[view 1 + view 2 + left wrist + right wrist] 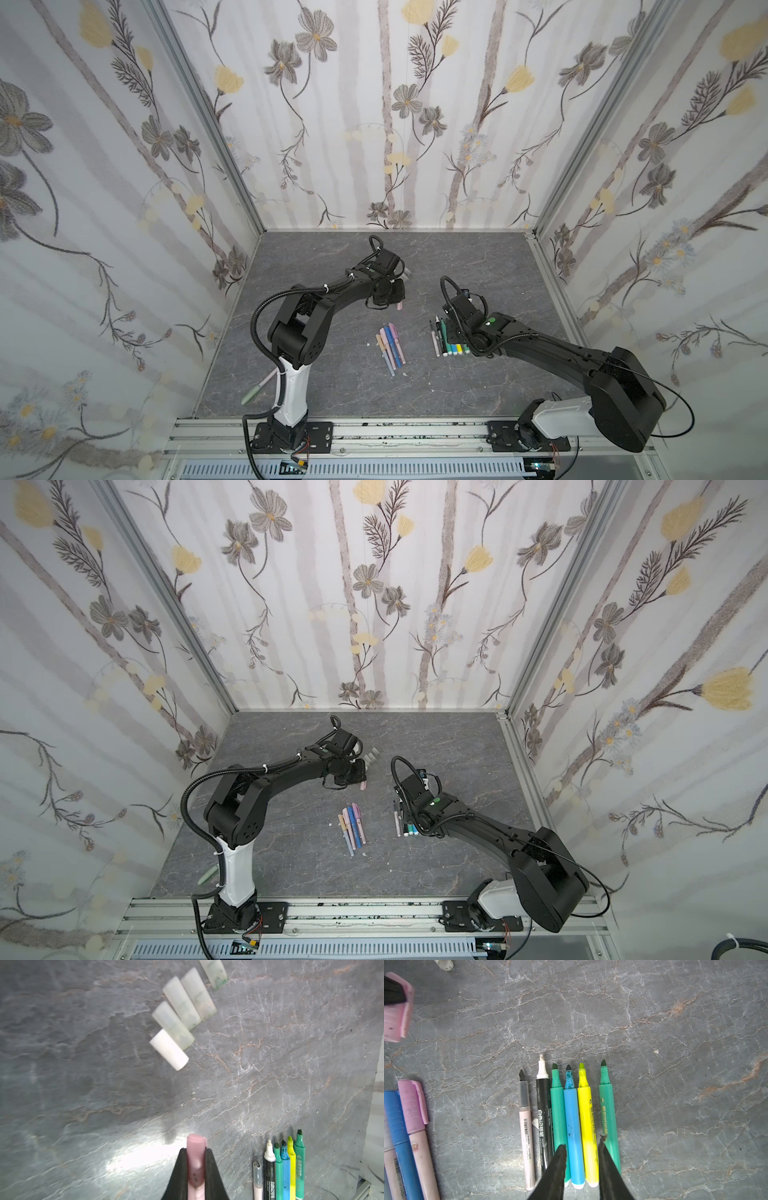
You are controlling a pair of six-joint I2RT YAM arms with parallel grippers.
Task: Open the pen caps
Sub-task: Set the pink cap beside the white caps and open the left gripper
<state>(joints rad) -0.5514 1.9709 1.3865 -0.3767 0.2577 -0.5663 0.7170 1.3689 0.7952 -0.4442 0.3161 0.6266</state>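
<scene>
While the pastel pink plastic pen cap [196, 1142] is pinched in the left gripper [195, 1150] over the grey marbled desk [83, 1084], four frosted grey caps [180, 1002] and a white cap [169, 1049] lie in a row. The right gripper [582, 1145], jaws apart, hovers over a blue marker barrel [574, 1126] and a yellow marker barrel [588, 1122].

In both top views we look steeply down from high above the near edge of the tabletop [332, 395], taking in all of it. The left wrist camera rides low, facing the frosted caps [180, 1003], seemingly toward the far edge, though its picture is blurred. The right wrist camera hangs close over the uncapped markers [573, 1126]; both wrist views share these and the pink cap [196, 1159].
</scene>
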